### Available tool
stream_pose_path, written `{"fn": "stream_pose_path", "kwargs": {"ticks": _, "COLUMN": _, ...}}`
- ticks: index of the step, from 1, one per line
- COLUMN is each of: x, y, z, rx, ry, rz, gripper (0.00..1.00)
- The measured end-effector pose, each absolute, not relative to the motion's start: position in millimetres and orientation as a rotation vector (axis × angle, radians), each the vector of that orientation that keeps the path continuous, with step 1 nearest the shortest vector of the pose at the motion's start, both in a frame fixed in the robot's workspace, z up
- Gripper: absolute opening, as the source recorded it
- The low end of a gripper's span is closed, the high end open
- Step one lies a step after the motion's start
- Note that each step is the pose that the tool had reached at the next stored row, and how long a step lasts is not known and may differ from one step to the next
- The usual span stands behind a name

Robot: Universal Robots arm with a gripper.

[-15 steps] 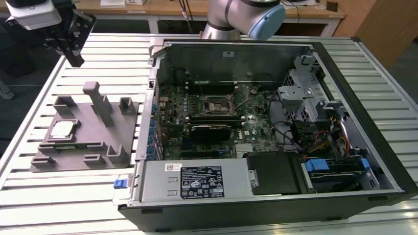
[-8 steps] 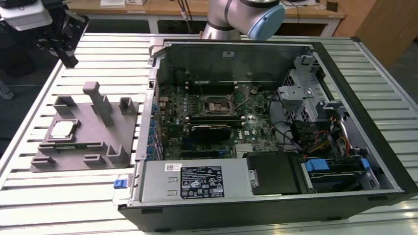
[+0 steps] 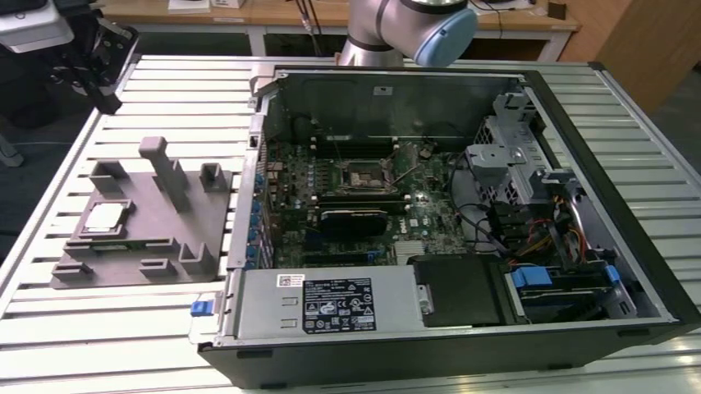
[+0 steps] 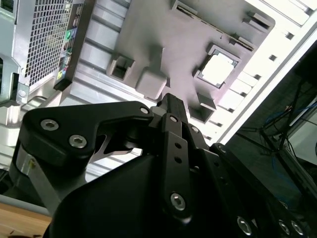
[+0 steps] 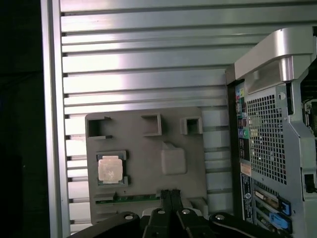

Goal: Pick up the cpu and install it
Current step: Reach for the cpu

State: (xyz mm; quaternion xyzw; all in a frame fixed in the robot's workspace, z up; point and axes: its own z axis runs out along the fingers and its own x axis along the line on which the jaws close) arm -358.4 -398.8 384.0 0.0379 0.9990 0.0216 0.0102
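Note:
The cpu (image 3: 104,217) is a small silvery square lying flat in a recess of the grey plastic holder (image 3: 143,246), on the slatted table at the exterior view's left. Both wrist views look down on it from well above: cpu (image 5: 110,168) (image 4: 218,69) in holder (image 5: 143,144) (image 4: 163,34). My gripper (image 5: 170,194) hangs high over the holder's edge, apart from the chip, its two black fingers pressed together with nothing between them. The dark square socket (image 3: 363,174) sits on the motherboard inside the open computer case (image 3: 613,205).
The case lies on its side with the silver power supply box (image 3: 328,302) at its near end and drive cages (image 3: 515,156) on the exterior view's right. A tall post rises from the holder. The arm's elbow (image 3: 422,25) stands behind the case. The case's rear panel (image 5: 267,139) is beside the holder.

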Motion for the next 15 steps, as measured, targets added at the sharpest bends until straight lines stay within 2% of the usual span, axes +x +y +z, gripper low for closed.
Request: {"fn": "stream_pose_path", "kwargs": {"ticks": 15, "x": -388.6, "y": -398.8, "z": 381.3, "rx": 0.118, "ry": 3.120, "rz": 0.067, "gripper": 0.11}}
